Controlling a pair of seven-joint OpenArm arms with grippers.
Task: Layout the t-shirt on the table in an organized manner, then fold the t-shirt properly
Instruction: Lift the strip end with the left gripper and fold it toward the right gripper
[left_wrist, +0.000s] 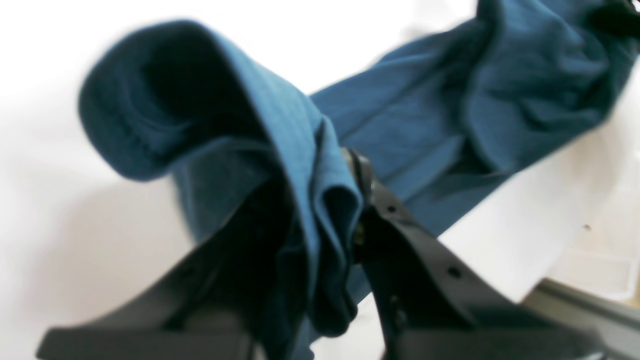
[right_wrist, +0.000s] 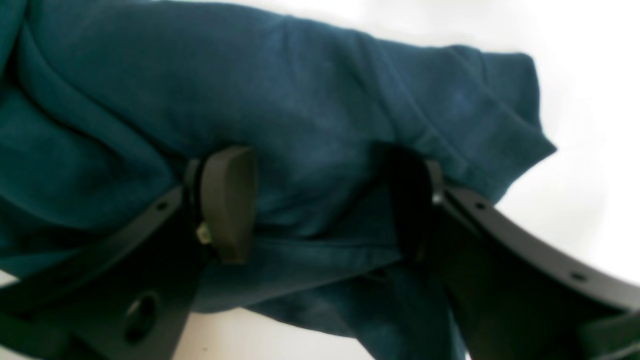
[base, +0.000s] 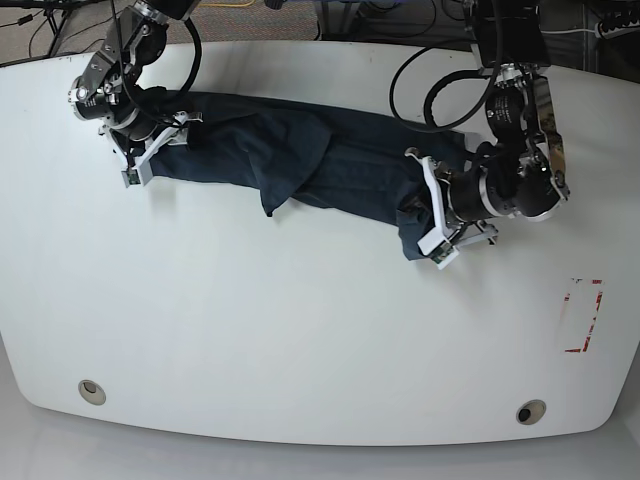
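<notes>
The dark blue t-shirt (base: 300, 150) lies stretched into a long, wrinkled band across the far half of the white table (base: 300, 320), between my two grippers. At its right end in the base view, my left gripper (base: 430, 215) is shut on a bunched fold of the t-shirt (left_wrist: 425, 115); in the left wrist view the cloth is pinched at the left gripper (left_wrist: 325, 200). At the other end, my right gripper (base: 155, 150) stands open. In the right wrist view the t-shirt (right_wrist: 300, 100) fills the gap of the right gripper (right_wrist: 320, 200), whose fingers (right_wrist: 227, 205) are spread apart.
A red-white tape rectangle (base: 583, 315) marks the table's right side. Two grey grommet holes (base: 91, 391) (base: 530, 411) sit near the front edge. Black cables (base: 430, 80) loop over the back edge by the right-hand arm.
</notes>
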